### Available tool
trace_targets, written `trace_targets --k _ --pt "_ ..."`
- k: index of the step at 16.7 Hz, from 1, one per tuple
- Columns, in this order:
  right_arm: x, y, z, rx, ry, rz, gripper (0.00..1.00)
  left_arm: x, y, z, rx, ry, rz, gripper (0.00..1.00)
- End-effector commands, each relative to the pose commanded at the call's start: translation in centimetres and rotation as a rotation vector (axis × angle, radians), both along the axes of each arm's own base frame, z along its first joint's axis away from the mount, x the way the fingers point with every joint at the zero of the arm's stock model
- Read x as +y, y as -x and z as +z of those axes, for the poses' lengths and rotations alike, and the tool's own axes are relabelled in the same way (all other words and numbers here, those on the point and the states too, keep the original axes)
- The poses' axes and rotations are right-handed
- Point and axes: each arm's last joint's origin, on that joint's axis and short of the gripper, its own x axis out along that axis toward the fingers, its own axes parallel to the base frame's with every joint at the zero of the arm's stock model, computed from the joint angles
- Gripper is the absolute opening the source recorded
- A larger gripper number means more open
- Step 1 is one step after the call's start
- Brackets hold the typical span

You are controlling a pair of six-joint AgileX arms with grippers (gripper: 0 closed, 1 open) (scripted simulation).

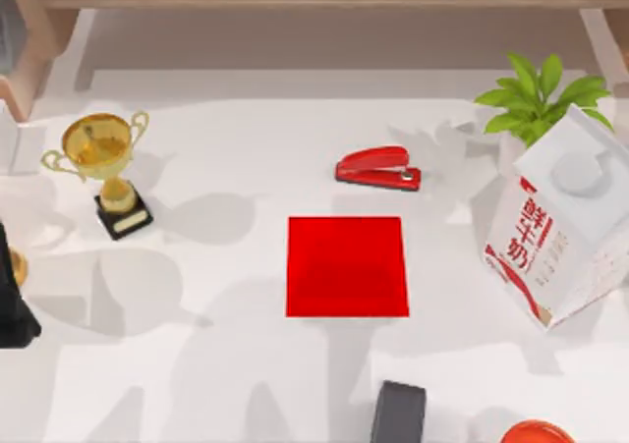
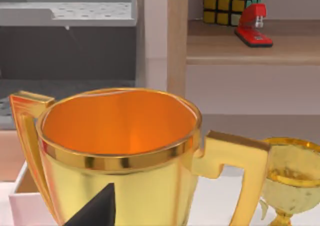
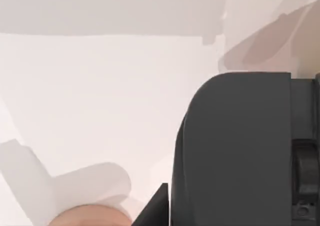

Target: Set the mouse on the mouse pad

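I'm nearing mouse with right arm | claw state: cannot tell | risk: nudging mouse off worktop edge, missing mouse pad

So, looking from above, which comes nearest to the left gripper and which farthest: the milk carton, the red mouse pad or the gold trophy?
Measured from the left gripper at the table's left edge in the top view:
1. Gold trophy, on the left side, just behind the gripper.
2. Red mouse pad, in the middle of the table.
3. Milk carton, far over on the right side.
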Motion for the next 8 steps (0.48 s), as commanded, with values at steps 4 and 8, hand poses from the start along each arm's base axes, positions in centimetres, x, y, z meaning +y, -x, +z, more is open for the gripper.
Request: trace_targets --k 4,8 --pt "4.8 -1.2 4.6 -0.155 -0.051 -0.294 0.0 0.0 0.0 0.0 0.0 0.0 0.0 1.0" --pt "10.9 -1.7 8.1 -0.272 -0.198 -0.606 0.0 0.0 0.0 0.0 0.0 0.0 0.0 1.0"
